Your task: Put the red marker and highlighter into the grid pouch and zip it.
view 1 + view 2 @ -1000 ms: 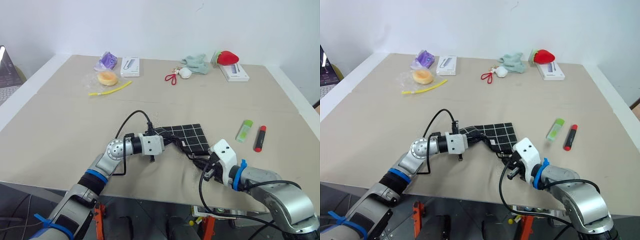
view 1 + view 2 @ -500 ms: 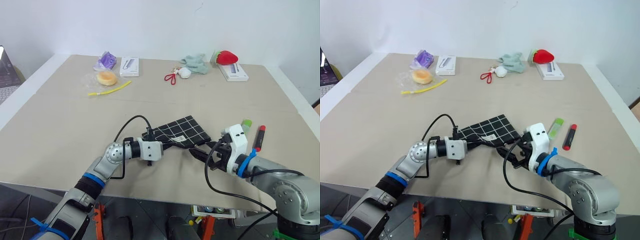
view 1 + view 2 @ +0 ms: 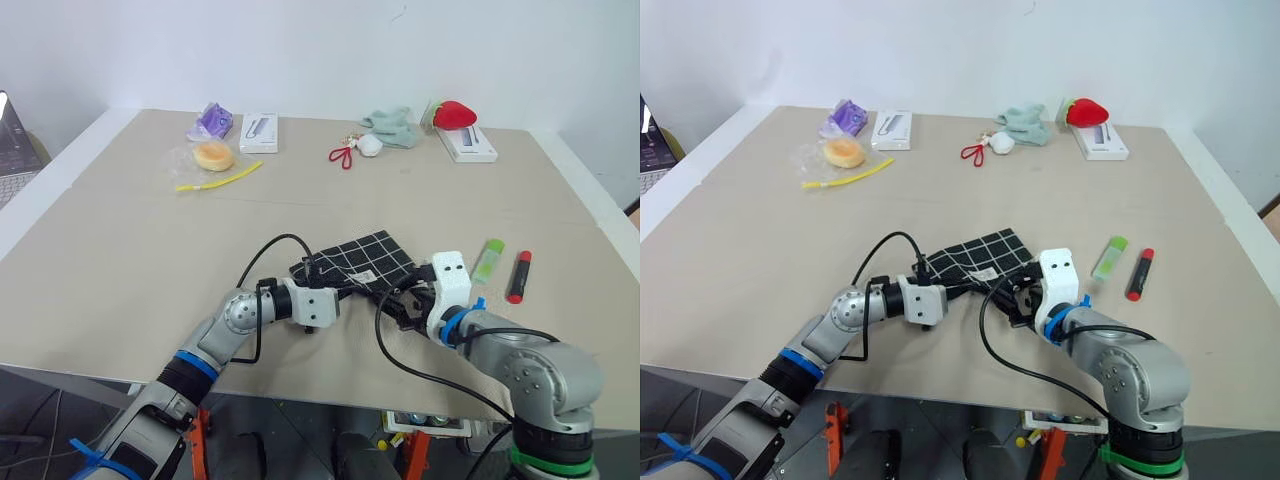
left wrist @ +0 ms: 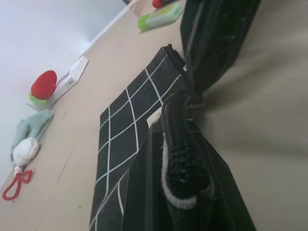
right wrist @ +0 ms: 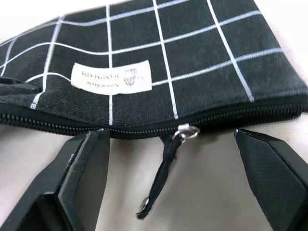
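The counter (image 3: 120,260) carried all items. The grid pouch (image 3: 360,262), taken as landmark, lay flat near the counter's front edge, its white label (image 5: 110,76) facing up and its zipper edge toward the robot. In the right wrist view the zipper slider (image 5: 187,132) sat along that edge with its pull tab (image 5: 159,178) trailing onto the bare counter.

The left gripper (image 3: 345,288) was at the pouch's left front corner, its fingers closed on the pouch fabric there. The right gripper (image 5: 175,159) stood at the pouch's front edge, its fingers (image 5: 79,168) spread wide on either side of the pull tab, holding nothing.

The highlighter (image 3: 487,261) lay on the counter to the right of the pouch, apart from it. The red marker (image 3: 519,276) lay just beyond the highlighter, farther from the pouch, roughly parallel to it.

Well behind the pouch, near the counter's far edge, were a strawberry plush (image 3: 457,114) on a white box (image 3: 468,146), a teal cloth (image 3: 392,127) and a red loop keychain (image 3: 343,156).
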